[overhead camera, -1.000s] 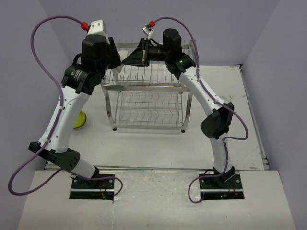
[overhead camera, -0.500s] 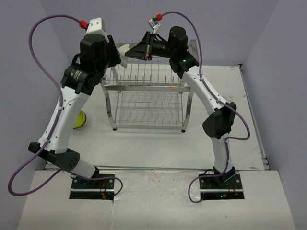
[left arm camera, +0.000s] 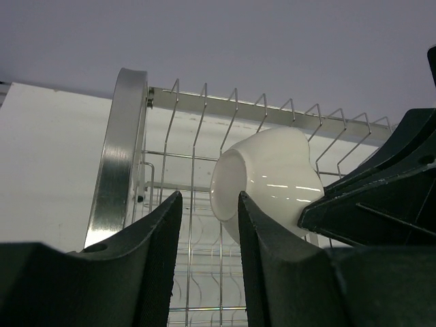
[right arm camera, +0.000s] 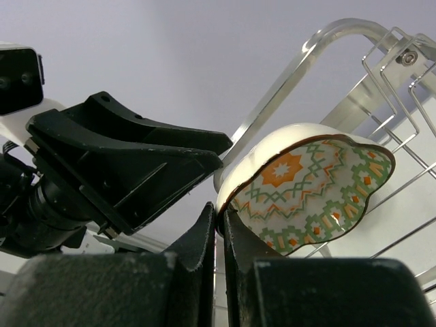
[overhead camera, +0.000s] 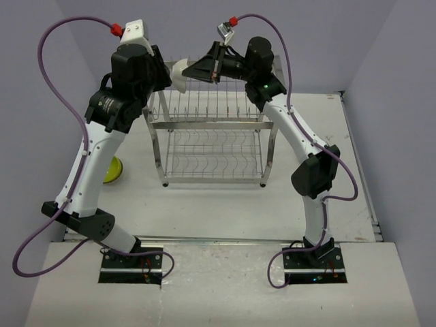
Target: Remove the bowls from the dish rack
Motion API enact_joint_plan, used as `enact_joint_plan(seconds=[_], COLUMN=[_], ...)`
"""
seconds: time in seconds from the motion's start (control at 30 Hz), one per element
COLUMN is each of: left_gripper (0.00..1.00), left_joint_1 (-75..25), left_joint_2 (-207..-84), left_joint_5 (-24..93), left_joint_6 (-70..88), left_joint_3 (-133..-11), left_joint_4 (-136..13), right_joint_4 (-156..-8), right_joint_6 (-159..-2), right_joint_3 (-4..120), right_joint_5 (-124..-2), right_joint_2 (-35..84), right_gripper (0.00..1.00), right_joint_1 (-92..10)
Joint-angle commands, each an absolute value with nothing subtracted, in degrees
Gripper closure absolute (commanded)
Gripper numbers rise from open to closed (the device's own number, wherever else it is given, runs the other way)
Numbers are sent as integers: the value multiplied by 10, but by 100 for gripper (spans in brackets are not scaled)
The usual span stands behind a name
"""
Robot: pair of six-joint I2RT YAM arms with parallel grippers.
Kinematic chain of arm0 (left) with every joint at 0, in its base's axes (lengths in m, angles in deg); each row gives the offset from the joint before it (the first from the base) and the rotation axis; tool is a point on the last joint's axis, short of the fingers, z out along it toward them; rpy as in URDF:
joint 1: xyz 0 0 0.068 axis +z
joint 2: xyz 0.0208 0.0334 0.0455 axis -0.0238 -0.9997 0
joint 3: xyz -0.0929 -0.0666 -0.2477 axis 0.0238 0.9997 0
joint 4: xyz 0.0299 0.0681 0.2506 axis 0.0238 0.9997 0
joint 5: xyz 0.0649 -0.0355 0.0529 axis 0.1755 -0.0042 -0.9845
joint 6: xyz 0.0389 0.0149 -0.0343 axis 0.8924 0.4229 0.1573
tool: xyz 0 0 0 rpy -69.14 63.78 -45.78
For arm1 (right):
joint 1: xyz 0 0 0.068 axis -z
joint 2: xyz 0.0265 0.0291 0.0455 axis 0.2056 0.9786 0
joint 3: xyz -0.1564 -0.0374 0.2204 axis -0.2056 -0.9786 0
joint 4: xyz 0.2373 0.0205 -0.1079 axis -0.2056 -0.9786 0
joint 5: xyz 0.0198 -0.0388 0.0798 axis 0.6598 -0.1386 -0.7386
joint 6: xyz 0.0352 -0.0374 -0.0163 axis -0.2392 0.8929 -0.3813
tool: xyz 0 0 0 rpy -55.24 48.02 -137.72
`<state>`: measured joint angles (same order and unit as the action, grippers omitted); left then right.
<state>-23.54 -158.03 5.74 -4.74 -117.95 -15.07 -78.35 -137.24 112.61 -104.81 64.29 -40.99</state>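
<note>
Both the left arm (overhead camera: 85, 163) and the right arm (overhead camera: 293, 133) have white link shells and black joint housings. Purple cables (overhead camera: 42, 51) loop from black base plates (overhead camera: 133, 262) to red connectors (overhead camera: 116, 29). The left gripper (left arm camera: 209, 195) has matt black fingers (left arm camera: 146, 266) with ridged inner edges

table (overhead camera: 204, 204): white, matte, fills the middle of the top view; faint scuffs, soft shadows on it.
back wall (overhead camera: 327, 41): plain lavender, stands at the table's far edge.
left wall (overhead camera: 27, 136): same lavender, runs along the table's left side.
right wall (overhead camera: 409, 136): same lavender, slants along the table's right side; thin dark seam where it meets the table.
rail (overhead camera: 225, 240): thin metal strip across the table's near edge, side to side.
board (overhead camera: 225, 293): pale grey, flat, just nearer than the rail, spans the bottom of the top view.
wrist views: lavender background at the top of both.
</note>
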Motion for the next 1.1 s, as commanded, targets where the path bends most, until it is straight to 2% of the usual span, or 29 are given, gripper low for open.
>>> enact_joint_plan(seconds=[0.0,0.3,0.53,0.77,0.97,1.07], left_gripper=[60,60,61,60,61,61], left_joint_1=[-237,-237,-237,-237,-237,-237], left_joint_2=[-1585,-1594,-1602,-1606,-1602,-1609], left_joint_5=[52,58,61,83,133,139], left_joint_6=[-33,-30,-26,-25,-24,-17], left_joint_3=[-1197,-1174,-1172,-1189,-1195,-1221], left_joint_4=[-157,-160,-164,-168,-190,-190], right_joint_4=[-722,-684,-744,-873,-966,-977], right_joint_6=[-1389,-1413,-1366,-1271,-1167,-1146], right_joint_3=[1137,1112,1105,1072,984,936], right_joint_5=[-1069,-1077,-1092,-1097,-1083,-1090], right_joint_2=[601,545,506,447,337,284], right_gripper=[100,100,100,100,100,100], right_joint_1=[-394,-377,-368,-348,-283,-216])
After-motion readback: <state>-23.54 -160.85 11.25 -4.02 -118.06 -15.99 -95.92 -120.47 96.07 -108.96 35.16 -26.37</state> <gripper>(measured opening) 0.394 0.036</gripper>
